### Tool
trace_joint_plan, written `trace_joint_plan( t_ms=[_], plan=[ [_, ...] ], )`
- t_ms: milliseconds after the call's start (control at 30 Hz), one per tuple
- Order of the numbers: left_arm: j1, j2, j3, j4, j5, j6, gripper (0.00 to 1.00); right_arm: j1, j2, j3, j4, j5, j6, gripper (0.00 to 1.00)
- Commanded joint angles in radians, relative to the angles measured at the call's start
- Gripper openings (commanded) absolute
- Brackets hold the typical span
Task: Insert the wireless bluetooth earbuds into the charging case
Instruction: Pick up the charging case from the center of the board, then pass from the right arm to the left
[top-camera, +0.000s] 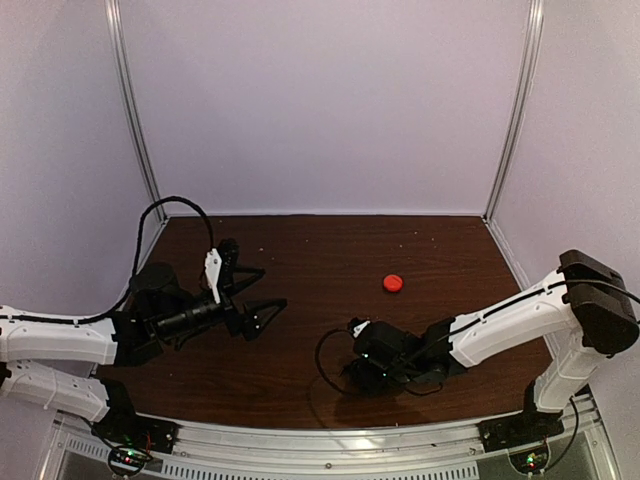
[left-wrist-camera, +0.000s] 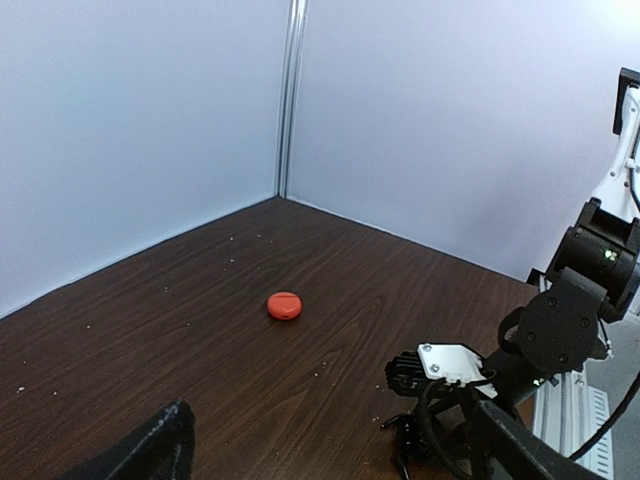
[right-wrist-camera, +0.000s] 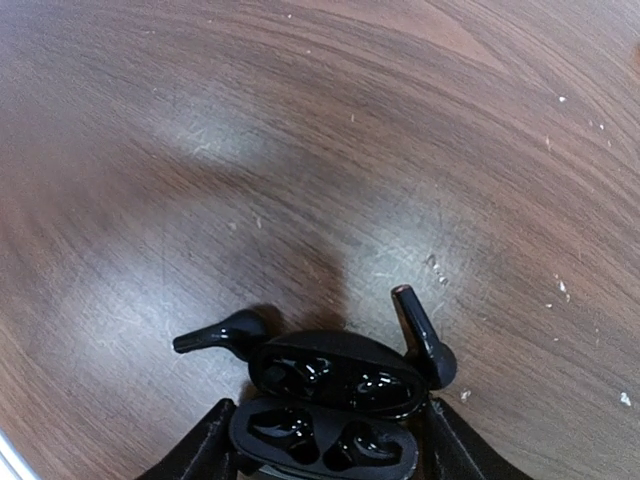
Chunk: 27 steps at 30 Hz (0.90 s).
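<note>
Right gripper (right-wrist-camera: 328, 412) is down at the tabletop (right-wrist-camera: 300, 150), its 2 fingers flanking the open black charging case (right-wrist-camera: 335, 372). Can't tell if it's clamped on the case or just beside it. Both buds are outside the case, on the tabletop against its far edge. The first black earbud (right-wrist-camera: 222, 334) is at the left end in the wrist view, stem pointing left. The second black earbud (right-wrist-camera: 422, 335) is at the right end, stem pointing away. Left gripper (top-camera: 272, 287) is released, jaws wide and holding nothing, above the tabletop's left side. A red-orange round case (top-camera: 393, 283) sits farther back, well apart.
</note>
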Motion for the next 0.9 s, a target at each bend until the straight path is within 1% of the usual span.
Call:
trace_joint_plan(
  t_ms=[0,133,300,500,667,767,867],
  plan=[
    [0.006,-0.009,-0.003,0.059,-0.016,-0.003,0.97,0.001,0.011,0.009,-0.011,0.027,0.007,0.58],
    [0.006,-0.005,-0.001,0.057,-0.02,-0.004,0.97,-0.005,0.0,0.009,-0.008,0.035,0.002,0.52],
    [0.006,-0.009,0.0,0.05,-0.028,-0.011,0.97,-0.008,-0.031,0.011,-0.012,0.048,-0.017,0.5],
    [0.006,-0.003,0.026,0.01,-0.031,-0.034,0.97,-0.013,-0.146,0.013,-0.01,0.088,-0.075,0.48],
    [0.007,0.002,0.04,-0.002,-0.027,-0.061,0.97,-0.018,-0.243,0.011,0.004,0.136,-0.165,0.47],
    [0.008,0.02,0.068,-0.029,-0.001,-0.079,0.94,-0.019,-0.307,-0.006,0.04,0.17,-0.231,0.46],
    [0.015,0.054,0.104,-0.051,0.08,-0.104,0.88,-0.018,-0.375,-0.027,0.088,0.194,-0.306,0.46]
  ],
)
